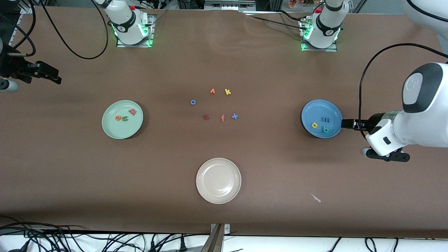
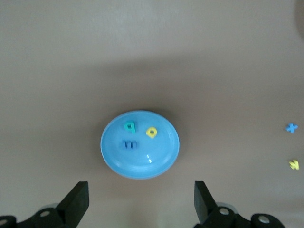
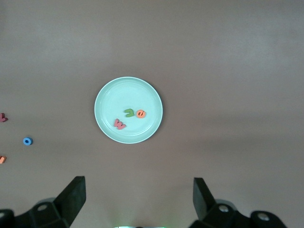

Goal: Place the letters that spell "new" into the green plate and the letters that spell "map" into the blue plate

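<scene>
The green plate (image 1: 115, 131) lies toward the right arm's end of the table and holds the orange "e" (image 1: 118, 118), the olive "n" (image 1: 124, 119) and the pink "w" (image 1: 132, 112). The blue plate (image 1: 315, 108) lies toward the left arm's end and holds the light-blue "m" (image 1: 325, 119), the yellow "a" (image 1: 314, 125) and the teal "p" (image 1: 325, 130). My left gripper (image 1: 345, 123) hangs open and empty in the air by the blue plate's (image 2: 142, 164) rim. My right gripper (image 1: 52, 75) is open and empty, up in the air and off to the side of the green plate (image 3: 123, 95).
Loose letters lie mid-table: an orange one (image 1: 212, 91), yellow "k" (image 1: 228, 92), blue "o" (image 1: 193, 102), dark red "z" (image 1: 205, 117), orange "f" (image 1: 222, 118) and blue "x" (image 1: 235, 116). An empty cream-white plate (image 1: 218, 196) sits nearer the front camera.
</scene>
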